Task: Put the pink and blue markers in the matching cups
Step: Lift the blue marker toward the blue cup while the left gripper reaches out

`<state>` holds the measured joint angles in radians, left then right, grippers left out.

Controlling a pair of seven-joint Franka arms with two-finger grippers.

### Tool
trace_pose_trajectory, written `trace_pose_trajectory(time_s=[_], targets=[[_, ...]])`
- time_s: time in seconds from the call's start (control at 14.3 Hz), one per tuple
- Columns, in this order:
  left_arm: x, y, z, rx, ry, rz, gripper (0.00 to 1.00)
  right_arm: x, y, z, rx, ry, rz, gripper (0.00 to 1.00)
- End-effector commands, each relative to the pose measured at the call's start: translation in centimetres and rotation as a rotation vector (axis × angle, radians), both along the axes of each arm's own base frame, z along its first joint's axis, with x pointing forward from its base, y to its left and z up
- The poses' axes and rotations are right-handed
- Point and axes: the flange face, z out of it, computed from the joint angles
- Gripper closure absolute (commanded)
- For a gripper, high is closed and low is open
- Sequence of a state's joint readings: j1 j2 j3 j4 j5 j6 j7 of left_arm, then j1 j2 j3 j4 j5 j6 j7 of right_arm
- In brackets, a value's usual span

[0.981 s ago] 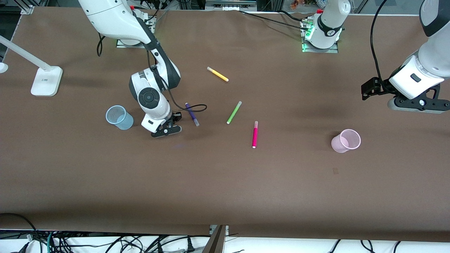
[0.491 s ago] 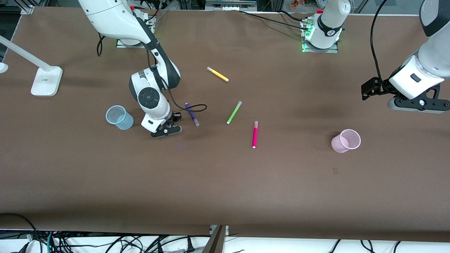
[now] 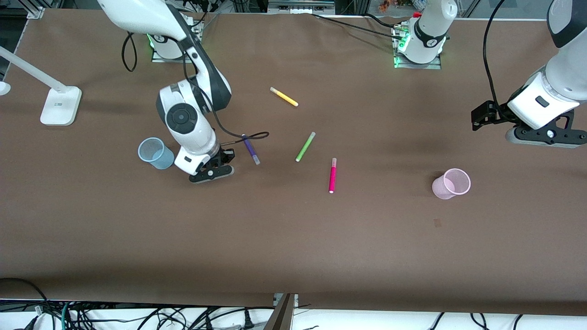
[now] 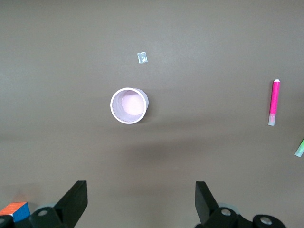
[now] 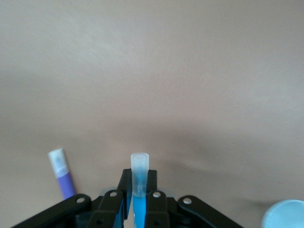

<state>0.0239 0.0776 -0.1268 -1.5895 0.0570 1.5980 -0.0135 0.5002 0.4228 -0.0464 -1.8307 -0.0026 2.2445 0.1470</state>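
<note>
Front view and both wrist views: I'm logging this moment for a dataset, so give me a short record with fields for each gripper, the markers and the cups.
right gripper: shut on blue marker, above the table beside the blue cup
left gripper: open, waiting above the table, near the pink cup
pink marker: lying flat, between the two cups
purple marker: flat on table
green marker: flat on table
yellow marker: flat on table
cups: both upright, no marker inside

The slim bright blue marker with a pale greyish cap (image 5: 138, 183) is clamped in the right pincer (image 5: 137, 194), cap outward. The magenta-pink marker with a paler cap (image 3: 332, 175) lies flat between the upright translucent pale blue cup (image 3: 155, 153) and the upright pale pink cup (image 3: 451, 184)
</note>
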Motion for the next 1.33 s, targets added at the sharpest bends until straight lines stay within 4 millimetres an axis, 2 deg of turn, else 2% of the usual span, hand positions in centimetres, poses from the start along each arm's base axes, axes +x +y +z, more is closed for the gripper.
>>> trace_pose_trajectory(time_s=[0.0, 0.21, 0.49, 0.63, 1.05, 1.19, 1.26], targets=[[0.0, -0.1, 0.3, -0.021, -0.006, 0.005, 0.0, 1.4, -0.7, 5.4, -0.011, 0.037, 0.124, 1.0], [0.0, -0.1, 0.3, -0.021, -0.006, 0.005, 0.0, 1.8, -3.6, 8.7, -0.015, 0.067, 0.317, 1.0], [0.0, -0.1, 0.3, -0.021, -0.006, 0.005, 0.0, 2.8, -9.4, 10.0, 0.068, 0.121, 0.557, 1.0], [0.0, -0.1, 0.3, -0.021, -0.006, 0.005, 0.0, 3.1, -11.8, 10.1, 0.11, 0.136, 0.667, 1.0], [0.0, -0.2, 0.3, -0.021, -0.006, 0.004, 0.0, 3.3, -16.7, 9.6, 0.324, 0.112, 0.922, 1.0], [-0.1, -0.8, 0.2, -0.02, -0.001, -0.007, 0.0, 3.4, -18.3, 9.1, 0.404, 0.095, 0.978, 1.0], [-0.2, -1.4, -0.2, -0.02, 0.008, -0.016, 0.0, 3.4, -19.9, 8.5, 0.448, 0.082, 1.01, 1.0]])
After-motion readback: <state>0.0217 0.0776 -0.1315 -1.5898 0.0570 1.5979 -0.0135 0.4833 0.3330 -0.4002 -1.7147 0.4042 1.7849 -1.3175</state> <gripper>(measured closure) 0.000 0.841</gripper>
